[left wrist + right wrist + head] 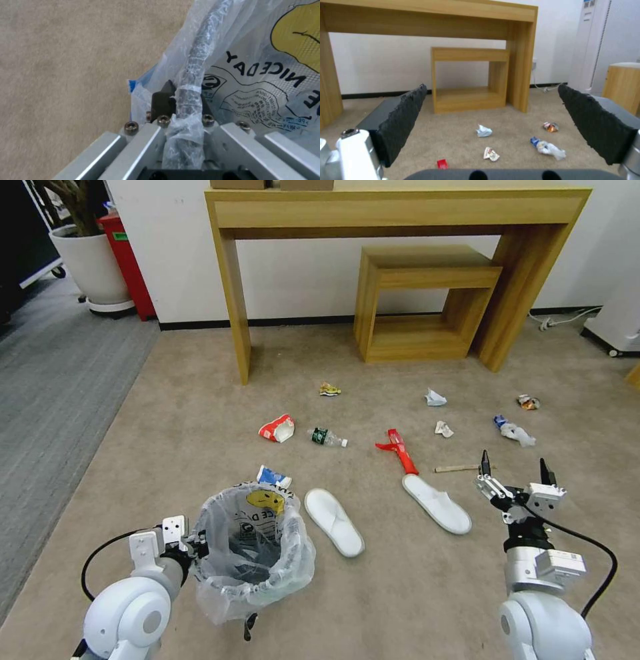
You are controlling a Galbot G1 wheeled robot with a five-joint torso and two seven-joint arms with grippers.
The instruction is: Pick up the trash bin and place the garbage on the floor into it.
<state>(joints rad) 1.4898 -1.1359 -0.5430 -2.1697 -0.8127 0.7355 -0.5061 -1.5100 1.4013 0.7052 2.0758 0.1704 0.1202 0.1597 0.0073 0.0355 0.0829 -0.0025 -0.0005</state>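
From the head camera, the trash bin point(257, 550) hangs at the left gripper point(195, 545), with two white slippers point(333, 521), a red wrapper point(399, 450) and crushed cups point(277, 429) on the carpet before the wooden table point(400, 210). At the left wrist, the jaws are clamped on the bag-wrapped rim point(190, 100). At the right wrist, the right gripper point(493, 122) is spread wide and empty, above crumpled papers point(484, 131) near the small shelf point(470, 80).

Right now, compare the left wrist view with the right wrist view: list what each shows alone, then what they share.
Left wrist alone: the left gripper shut on the trash bin at its bag-wrapped rim, with black lettering and a yellow print on the bag.

Right wrist alone: the open right gripper, the wooden tables, crumpled papers, a crushed can and a blue-white plastic wrapper.

Both: beige carpet.
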